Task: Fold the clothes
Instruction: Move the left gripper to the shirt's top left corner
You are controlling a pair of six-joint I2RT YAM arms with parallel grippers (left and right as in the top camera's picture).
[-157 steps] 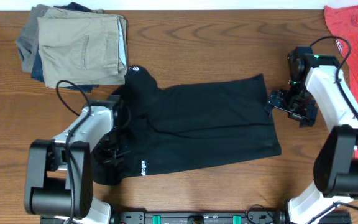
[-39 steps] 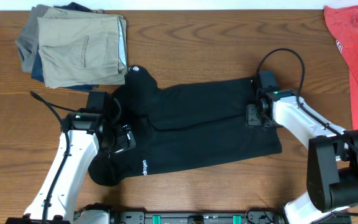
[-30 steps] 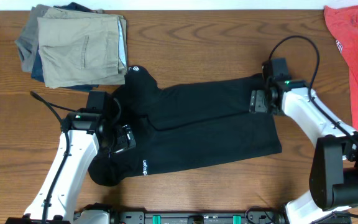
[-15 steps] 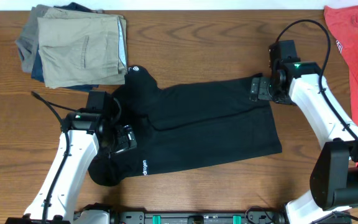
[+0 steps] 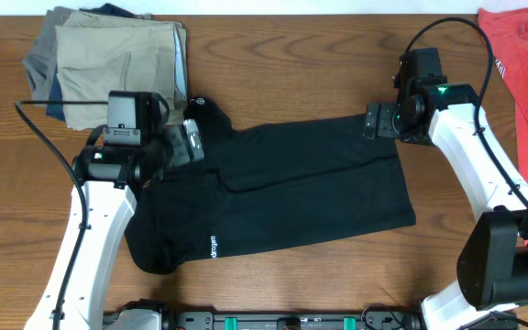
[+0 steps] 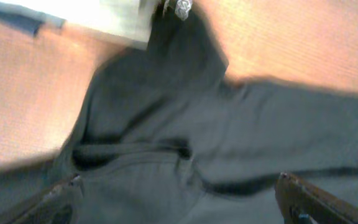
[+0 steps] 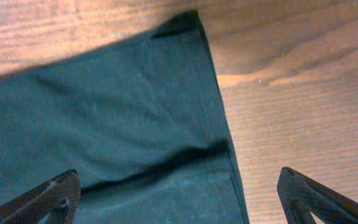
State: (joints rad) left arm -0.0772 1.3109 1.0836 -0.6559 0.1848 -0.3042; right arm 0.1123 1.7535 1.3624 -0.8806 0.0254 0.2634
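Black garment (image 5: 310,183) is seen spread flat in the middle of the wooden table (image 5: 291,55), long axis running left to right. Its small white round logo (image 5: 198,103) lies at the upper left edge, just beside the stack of folded trousers (image 5: 117,69). The tiny white print (image 5: 211,246) is noted near the lower left.

Left gripper (image 5: 191,144) is held over the garment's upper left part, below the logo. In the left wrist view both fingertips (image 6: 58,199) are seen at the bottom corners, set wide apart, with only dark fabric (image 6: 166,143) between them and nothing clamped. This view is blurred, so contact with the cloth cannot be judged.

Right gripper (image 5: 374,121) is positioned at the garment's upper right corner. In the right wrist view its fingertips (image 7: 58,193) are likewise spread wide and nothing is held. The garment's right edge (image 7: 219,124) is seen running down between them, with fabric on the left side and bare wood on the right.

A red-coral shirt (image 5: 521,46) is noted at the table's upper right, well apart from the garment.
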